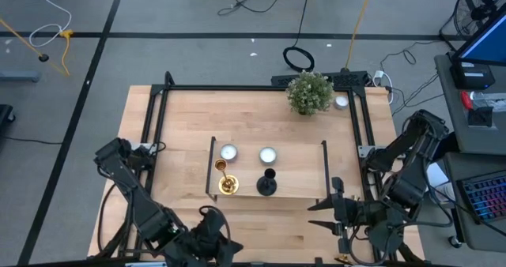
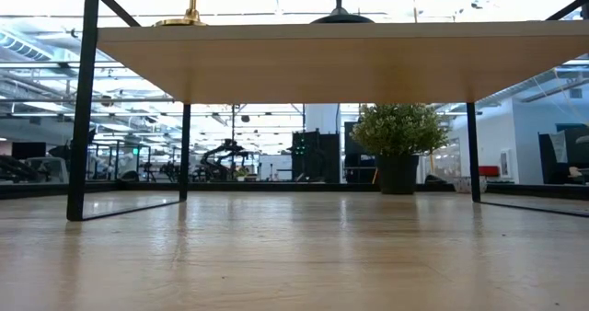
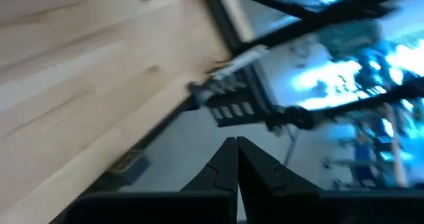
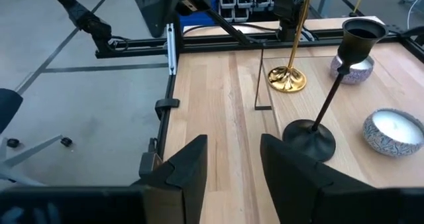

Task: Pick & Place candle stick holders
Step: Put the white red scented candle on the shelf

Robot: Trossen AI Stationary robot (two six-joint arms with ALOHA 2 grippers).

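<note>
My right gripper (image 4: pixel 232 168) hangs well above the near right part of the pale wooden table (image 1: pixel 182 125), jaws parted with nothing between them. Ahead of it, on the long wooden black-framed stand (image 1: pixel 304 189), the black round-based candle stick holder (image 4: pixel 328 91) stands upright, long axis vertical, its base just beyond my right-hand finger and off to one side of the gap rather than in line with it. Farther along the same stand is the slim shiny gold candlestick (image 4: pixel 293 42), also upright; it stands on the stand's left half in the overhead view. Two small white round candles (image 1: pixel 267 155) sit behind them on the stand. (I see only one gold holder and one black one.)

My left gripper (image 3: pixel 235 168) is shut on nothing, pulled in at the table's near left edge and looking off past the table edge towards the floor.

I judge the right arm nearer the black holder; a sideways shift to centre its stem would come first.

I can read no writing or brand anywhere.
</note>
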